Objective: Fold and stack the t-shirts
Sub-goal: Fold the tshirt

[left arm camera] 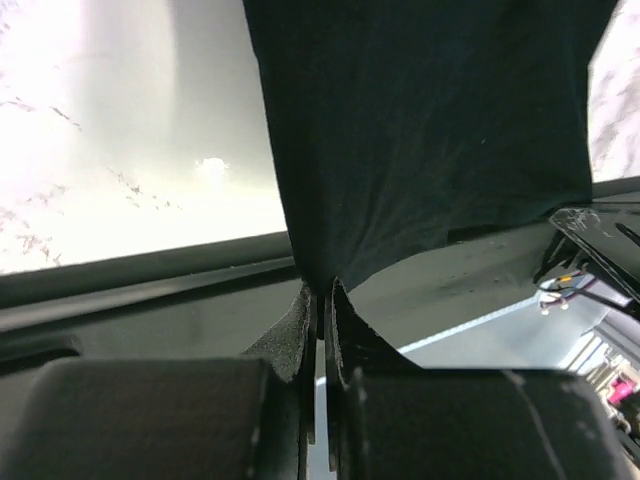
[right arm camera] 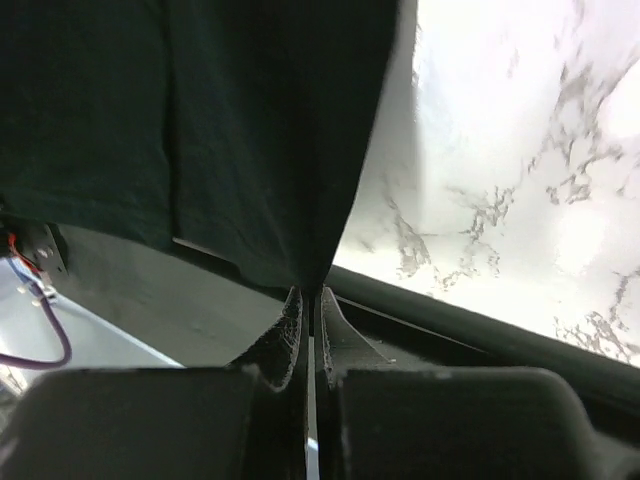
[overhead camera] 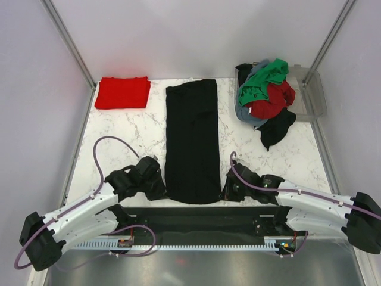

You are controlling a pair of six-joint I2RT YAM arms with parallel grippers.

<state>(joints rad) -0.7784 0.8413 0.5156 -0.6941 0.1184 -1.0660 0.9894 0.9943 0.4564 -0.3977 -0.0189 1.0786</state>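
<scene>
White marbled bench [overhead camera: 128,140] between pale walls carries a black t-shirt [overhead camera: 191,140], folded into a long strip whose long axis runs straight away from the arms. Its near hem lies at the front edge of the bench, between both claws. The left claw [overhead camera: 161,190] is pressed together on the near left corner and the right claw [overhead camera: 229,190] pinches the near right corner, so both arms are equally near. The next fold probably carries this hem toward the far end. A folded red t-shirt [overhead camera: 122,93] lies far left. A heap of unfolded t-shirts [overhead camera: 265,98] spills from a clear bin [overhead camera: 315,98] far right, their number unclear. Both wrist views cut off the strip's far end.
</scene>
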